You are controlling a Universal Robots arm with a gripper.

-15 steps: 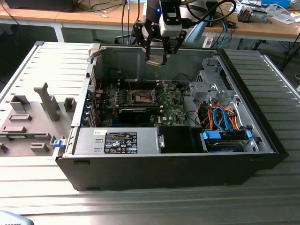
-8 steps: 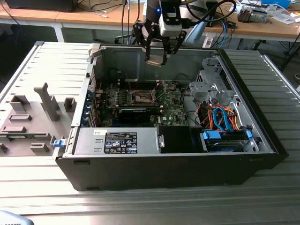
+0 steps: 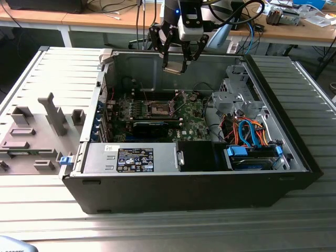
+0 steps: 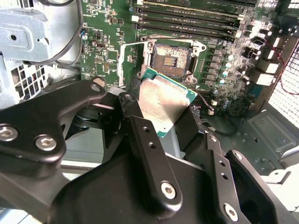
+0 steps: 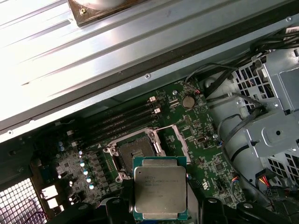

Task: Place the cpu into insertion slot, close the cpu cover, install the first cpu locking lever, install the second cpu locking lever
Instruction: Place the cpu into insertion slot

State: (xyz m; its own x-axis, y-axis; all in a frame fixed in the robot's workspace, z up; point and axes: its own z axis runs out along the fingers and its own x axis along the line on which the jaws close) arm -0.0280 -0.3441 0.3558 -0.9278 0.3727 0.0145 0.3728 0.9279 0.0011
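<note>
Claw (image 3: 176, 67) clamps cpu (image 5: 160, 189) above bare insertion slot (image 5: 132, 154), memory sticks (image 5: 119, 122) just beside the slot

place: robotics lab | centre: opened computer case (image 3: 184, 191) on ribbed metal bench (image 3: 157, 231), robot arm (image 3: 173, 10) above | top of frame: wooden benches (image 3: 105, 21) strewn with cables (image 3: 113, 7)

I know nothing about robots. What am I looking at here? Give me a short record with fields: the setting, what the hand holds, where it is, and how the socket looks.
Setting: open computer case lying on a ribbed metal table
Hand: the hand is shut on a chip
Chip: small, square, silvery top, green edge
Position: held up over the green circuit board, apart from the socket
Socket: uncovered, dark centre showing, no chip in it
Work so far: chip picked up, not yet seated
</note>
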